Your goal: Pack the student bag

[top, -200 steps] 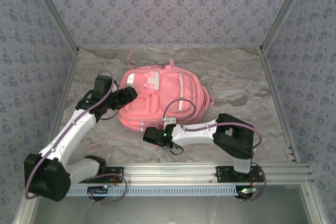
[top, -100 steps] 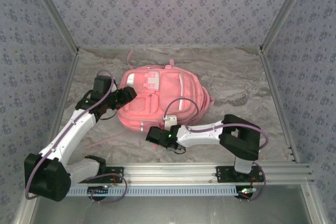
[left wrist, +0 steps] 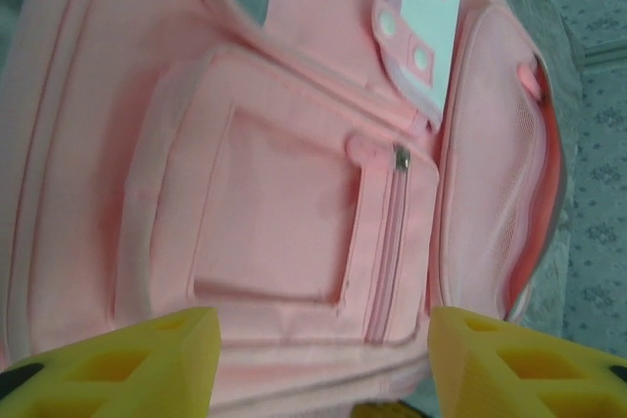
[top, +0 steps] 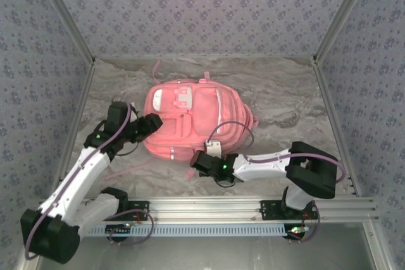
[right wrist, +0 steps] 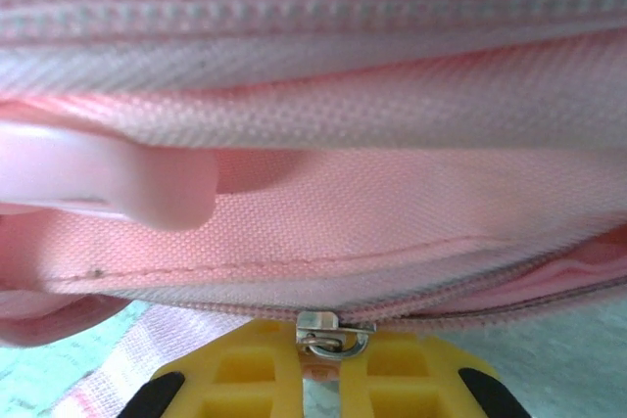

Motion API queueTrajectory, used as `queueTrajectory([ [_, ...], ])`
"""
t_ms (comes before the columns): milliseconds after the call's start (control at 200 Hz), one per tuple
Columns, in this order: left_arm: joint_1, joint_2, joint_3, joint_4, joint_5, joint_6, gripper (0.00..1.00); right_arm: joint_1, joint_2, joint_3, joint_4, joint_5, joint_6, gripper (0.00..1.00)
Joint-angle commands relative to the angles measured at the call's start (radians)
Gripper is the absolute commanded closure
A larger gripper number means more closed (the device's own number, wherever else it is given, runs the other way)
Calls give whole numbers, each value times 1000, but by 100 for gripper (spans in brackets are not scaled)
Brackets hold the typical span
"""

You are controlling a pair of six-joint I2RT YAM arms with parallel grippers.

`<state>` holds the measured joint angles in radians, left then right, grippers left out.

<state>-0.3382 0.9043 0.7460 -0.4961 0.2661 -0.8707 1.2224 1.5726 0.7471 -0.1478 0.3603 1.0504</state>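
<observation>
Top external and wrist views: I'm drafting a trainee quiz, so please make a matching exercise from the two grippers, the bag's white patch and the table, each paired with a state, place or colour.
Things:
1. left gripper
2. right gripper
3. white patch
4. table

Descriptions:
A. marbled grey
B. closed on a metal zip slider
C. open, holding nothing
D. on the front of the student bag, towards its far end

Pairs: 1-C, 2-B, 3-D, 4-A

student bag — pink, white patch; grey-marbled table; walls — bluish floral print
</observation>
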Motion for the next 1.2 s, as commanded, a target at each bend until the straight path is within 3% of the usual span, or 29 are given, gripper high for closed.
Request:
queueTrajectory([
  [0, -61, -115, -62, -64, -28, -115, 41, -23, -38, -67, 175, -134, -49, 100],
  [160, -182, -247, -203, -65, -85, -291, 41, -43, -41, -106, 294, -223, -55, 100],
  [290, -229, -298, -295, -15, -142, -377, 41, -50, -41, -114, 319, -246, -65, 100],
  [560, -256, -195, -395, 192, -198, -417, 42, -75, -54, -167, 414, -298, -61, 100],
  [704, -256, -111, -388, 226, -276, -394, 43, -77, -67, -194, 436, -306, -61, 100],
  [849, -256, -29, -360, 259, -360, -353, 55, -82, -93, -233, 459, -306, -57, 100],
  [1074, -249, 11, -313, 231, -458, -303, 100, -100, -172, -310, 443, -289, -55, 100],
  [1194, -239, -11, -306, 201, -502, -285, 100, -118, -238, -354, 421, -285, -60, 100],
])
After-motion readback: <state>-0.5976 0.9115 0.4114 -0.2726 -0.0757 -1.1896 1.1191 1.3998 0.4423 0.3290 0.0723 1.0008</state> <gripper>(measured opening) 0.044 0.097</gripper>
